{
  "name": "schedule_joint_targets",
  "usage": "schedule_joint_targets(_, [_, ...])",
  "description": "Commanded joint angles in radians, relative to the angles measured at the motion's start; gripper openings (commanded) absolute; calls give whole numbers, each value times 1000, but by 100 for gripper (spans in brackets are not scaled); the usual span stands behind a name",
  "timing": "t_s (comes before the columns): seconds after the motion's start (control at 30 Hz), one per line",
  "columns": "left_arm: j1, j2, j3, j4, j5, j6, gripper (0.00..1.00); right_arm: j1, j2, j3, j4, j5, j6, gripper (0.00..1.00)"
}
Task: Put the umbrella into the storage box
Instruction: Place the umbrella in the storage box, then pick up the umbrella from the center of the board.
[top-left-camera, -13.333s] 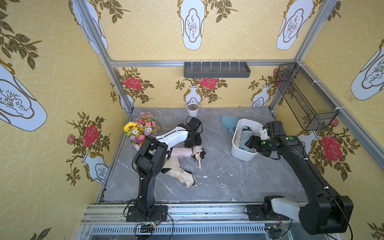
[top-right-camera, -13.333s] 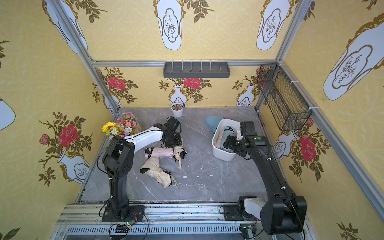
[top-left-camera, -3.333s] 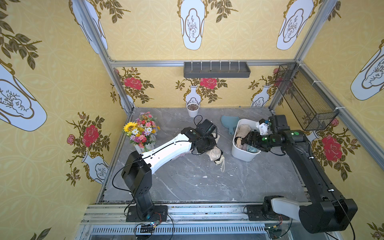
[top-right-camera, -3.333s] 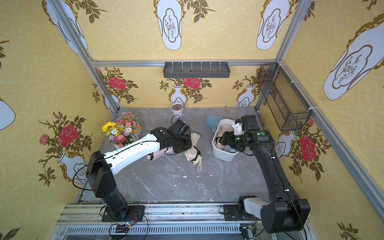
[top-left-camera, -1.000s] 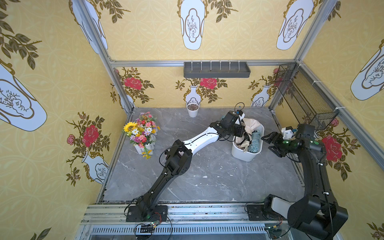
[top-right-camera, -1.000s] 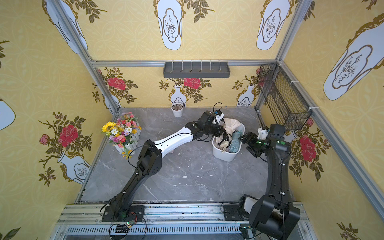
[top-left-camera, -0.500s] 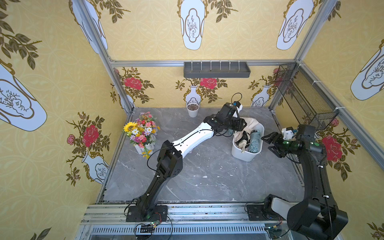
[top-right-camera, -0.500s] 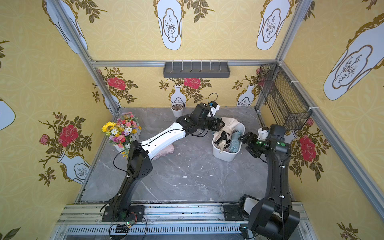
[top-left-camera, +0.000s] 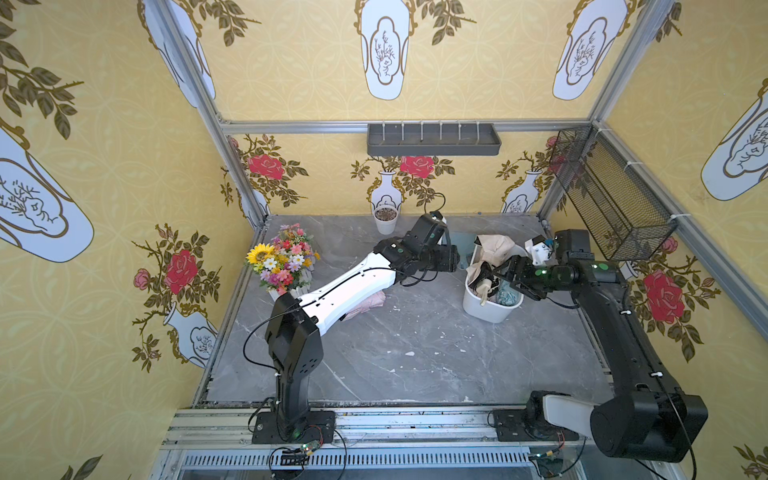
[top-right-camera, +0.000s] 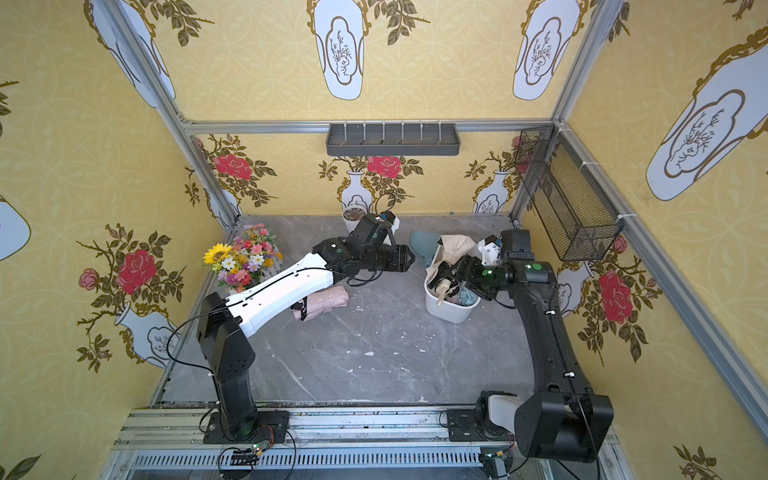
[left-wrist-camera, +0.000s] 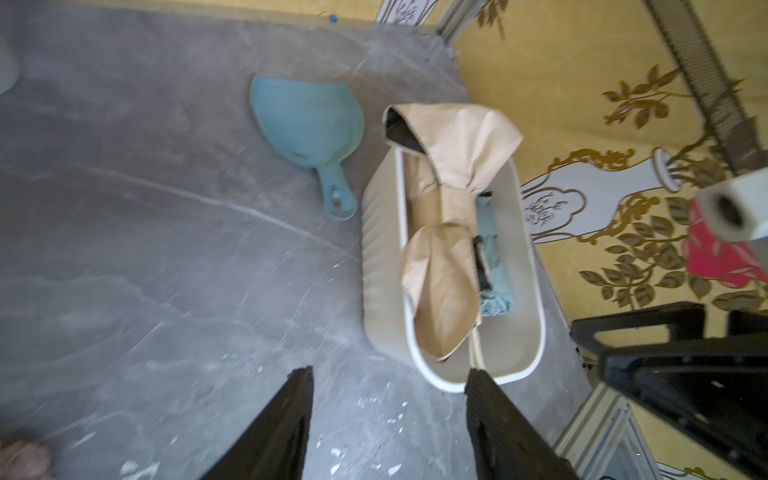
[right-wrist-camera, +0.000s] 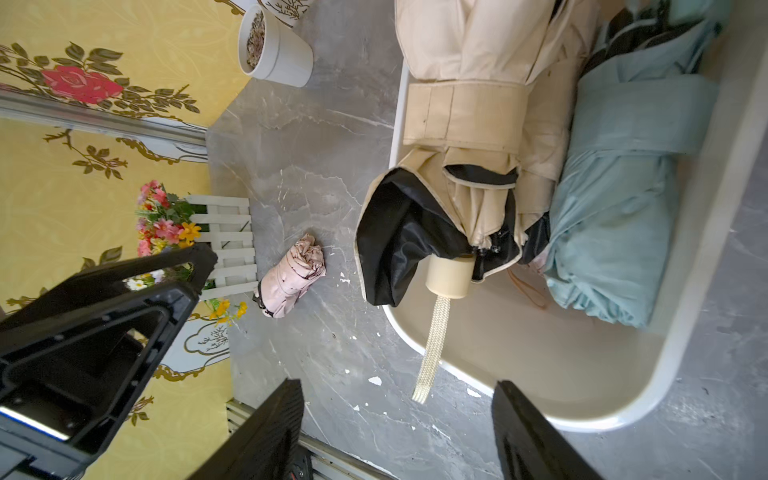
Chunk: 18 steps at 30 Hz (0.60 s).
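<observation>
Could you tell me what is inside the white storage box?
A beige umbrella and a light blue umbrella lie side by side in the storage box; another beige umbrella, partly covered, shows between them.

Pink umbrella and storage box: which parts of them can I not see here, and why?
- Pink umbrella: in a top view the left arm covers most of it; only one end shows.
- Storage box: in both top views the right gripper and the beige umbrella hide most of its inside.
- Storage box, right wrist view: its far end is cut off by the picture's edge.
- Left wrist view: blurred, so fabric details are unclear.
</observation>
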Motion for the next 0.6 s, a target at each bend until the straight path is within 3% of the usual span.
schedule_joint_targets(0.0, [9,-72,-120,-52,-45,27,67,31,10,7,23,42,26,76])
schedule_joint_targets(0.13, [23,-181,-271,-78,-84,78,76,71,32,26,19,50,30,76])
schedule_joint_targets(0.27, [52,-261,-371,-115,-84,134,79,114,47,52,13,60,32,76])
schedule_joint_targets(0.57, [173,-269,-433,-230,-129,308,86,215,76,85,18,88,49,77])
